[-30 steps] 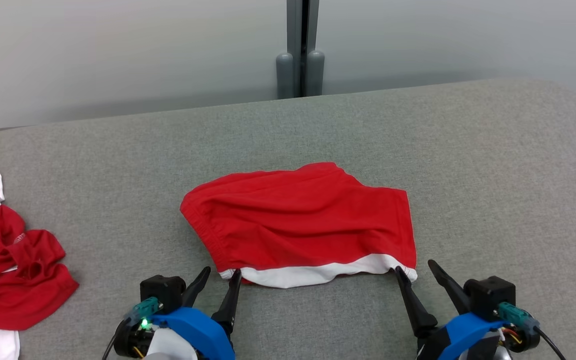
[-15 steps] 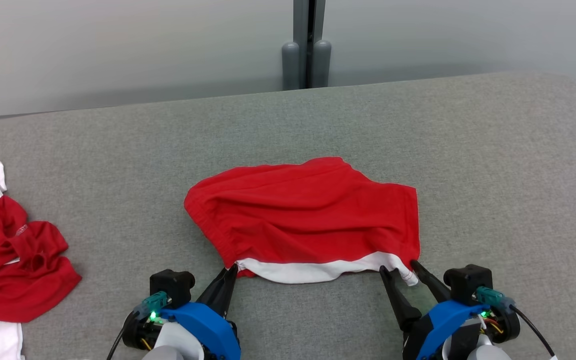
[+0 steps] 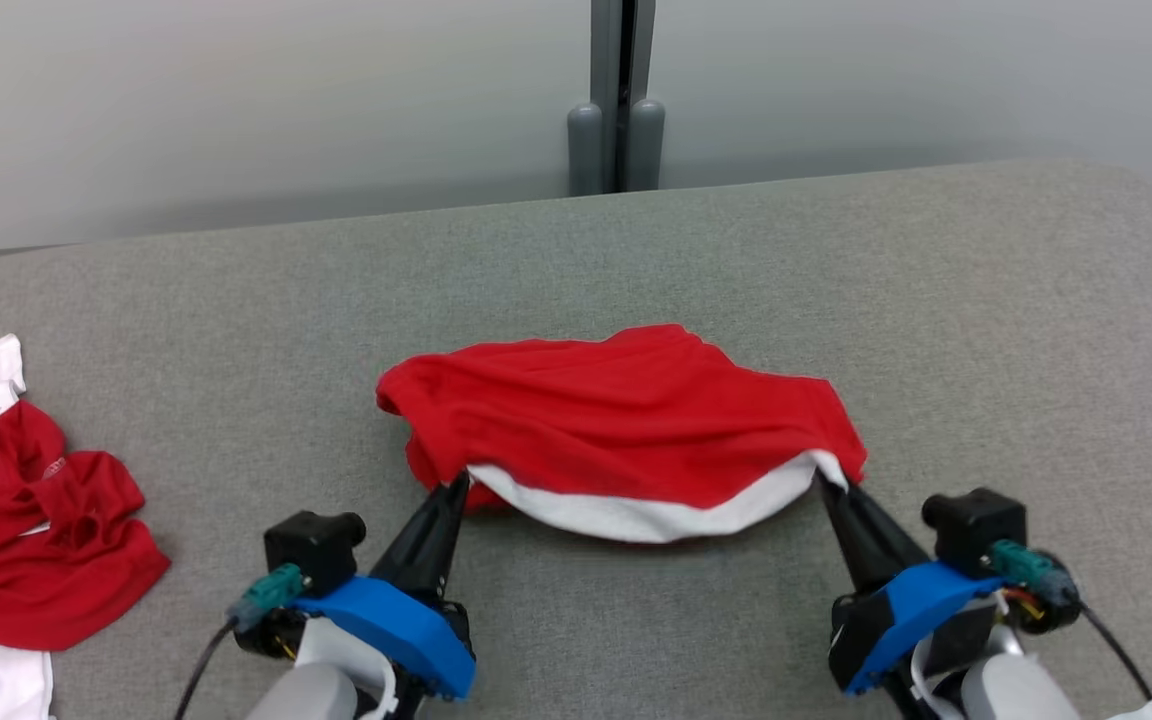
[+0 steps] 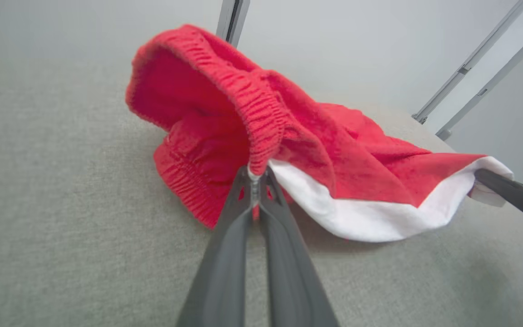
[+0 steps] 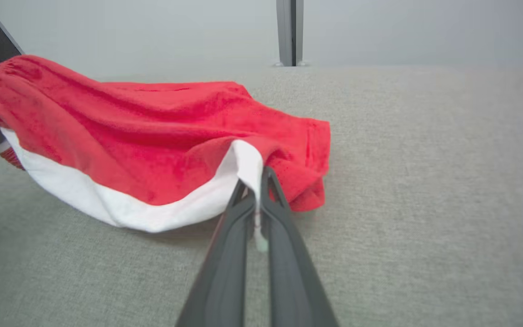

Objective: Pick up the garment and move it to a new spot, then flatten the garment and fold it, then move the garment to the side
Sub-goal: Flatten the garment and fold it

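While the left gripper point(image 3: 458, 483) is clamping shut on the red garment point(image 3: 626, 420) at the corner by its elastic waistband and the right gripper point(image 3: 824, 482) is clamping shut on its white hem corner, the garment is sitting on the grey table point(image 3: 836, 260) directly in front of the grey post point(image 3: 616, 130), near edge hanging raised between the two grips, far part lying flat-ish; honestly both bites are looking pretty thin, so a quick pull could be yanking a corner loose. I'm also guessing the sagging middle is going to bunch or tuck under if the arms aren't moving evenly.
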Available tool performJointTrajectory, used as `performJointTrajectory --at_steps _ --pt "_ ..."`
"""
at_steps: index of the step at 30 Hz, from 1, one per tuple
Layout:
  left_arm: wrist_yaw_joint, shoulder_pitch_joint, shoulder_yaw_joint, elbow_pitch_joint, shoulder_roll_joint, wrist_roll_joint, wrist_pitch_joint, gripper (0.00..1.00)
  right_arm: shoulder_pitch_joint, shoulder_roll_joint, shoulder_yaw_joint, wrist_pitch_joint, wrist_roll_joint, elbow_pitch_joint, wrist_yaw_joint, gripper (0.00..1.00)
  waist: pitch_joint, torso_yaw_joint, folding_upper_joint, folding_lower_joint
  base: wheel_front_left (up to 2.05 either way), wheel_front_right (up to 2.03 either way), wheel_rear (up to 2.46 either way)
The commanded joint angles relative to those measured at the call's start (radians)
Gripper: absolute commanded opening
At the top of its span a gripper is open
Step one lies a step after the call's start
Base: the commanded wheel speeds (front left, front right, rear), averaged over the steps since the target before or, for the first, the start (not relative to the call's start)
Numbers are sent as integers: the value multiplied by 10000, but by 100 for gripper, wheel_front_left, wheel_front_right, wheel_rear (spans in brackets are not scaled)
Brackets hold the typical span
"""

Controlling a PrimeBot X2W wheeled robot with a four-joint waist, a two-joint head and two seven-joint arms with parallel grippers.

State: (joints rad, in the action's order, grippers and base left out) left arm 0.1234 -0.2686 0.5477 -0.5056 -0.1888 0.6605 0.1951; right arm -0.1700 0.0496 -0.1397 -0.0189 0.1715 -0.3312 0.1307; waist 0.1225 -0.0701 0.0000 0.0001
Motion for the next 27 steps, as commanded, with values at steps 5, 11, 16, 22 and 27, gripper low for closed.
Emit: performJointTrajectory --at_steps 5,11,16,22,27 --pt "-16 -22 -341 2501 -654 350 -486 0 355 93 431 709 -825 2572 1 0 -161 -178 0 -1 0 0 0" --pt "-320 -253 -752 5471 -1487 1047 -2121 0 400 1004 407 2203 -1143 5034 1 0 136 -265 0 -1 0 0 0" --pt "-695 -1321 -1363 7089 -2212 1757 -3806 0 -950 2193 33 3313 -589 6009 1 0 1069 -498 0 -1 0 0 0" --pt "-956 -4361 -2201 6029 -2580 1570 -4521 0 -4736 2809 -708 2957 586 4024 1 0 2622 -926 0 -1 0 0 0" --pt "-894 -7066 -2477 4289 -2583 457 -3645 0 -8079 2594 -1038 1331 618 1517 0 0 3211 -1202 0 -1 0 0 0"
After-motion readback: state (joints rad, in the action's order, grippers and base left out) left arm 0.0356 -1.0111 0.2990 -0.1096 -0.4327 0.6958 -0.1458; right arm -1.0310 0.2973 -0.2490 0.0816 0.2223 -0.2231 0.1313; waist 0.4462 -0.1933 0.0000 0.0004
